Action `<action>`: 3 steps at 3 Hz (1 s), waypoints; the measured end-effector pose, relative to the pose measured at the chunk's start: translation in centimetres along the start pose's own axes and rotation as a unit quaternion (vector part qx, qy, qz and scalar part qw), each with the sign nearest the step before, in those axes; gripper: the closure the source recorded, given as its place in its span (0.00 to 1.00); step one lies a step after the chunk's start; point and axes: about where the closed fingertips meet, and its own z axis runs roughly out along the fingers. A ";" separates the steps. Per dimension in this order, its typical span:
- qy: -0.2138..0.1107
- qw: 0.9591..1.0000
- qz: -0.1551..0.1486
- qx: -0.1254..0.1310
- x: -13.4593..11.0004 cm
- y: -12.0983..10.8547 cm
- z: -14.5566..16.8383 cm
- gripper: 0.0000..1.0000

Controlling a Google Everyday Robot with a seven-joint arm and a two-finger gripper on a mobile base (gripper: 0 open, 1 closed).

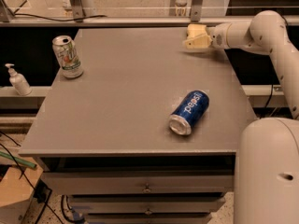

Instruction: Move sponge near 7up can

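The 7up can (67, 56) stands upright at the far left of the grey table (131, 106); it is silver-white with green markings. The pale-yellow fingers of my gripper are at the far right of the table, just above the surface; the gripper (202, 36) reaches in from the right on the white arm (252, 31). The gripper is still mostly open and closing. The gripper is far from the 7up can, almost a table's width away.
A blue Pepsi can (189, 112) lies on its side at the front right of the table. A soap dispenser (18, 80) stands on a ledge to the left. A rail runs behind the table. The robot's white body (266, 171) fills the bottom right.
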 end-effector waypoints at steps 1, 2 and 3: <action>0.004 1.000 -0.005 -0.003 -0.2 -0.1 0.4 0.41; 0.008 1.000 0.000 0.001 0.2 -0.7 0.4 0.64; 0.005 1.000 0.001 0.008 0.0 -1.2 0.0 0.87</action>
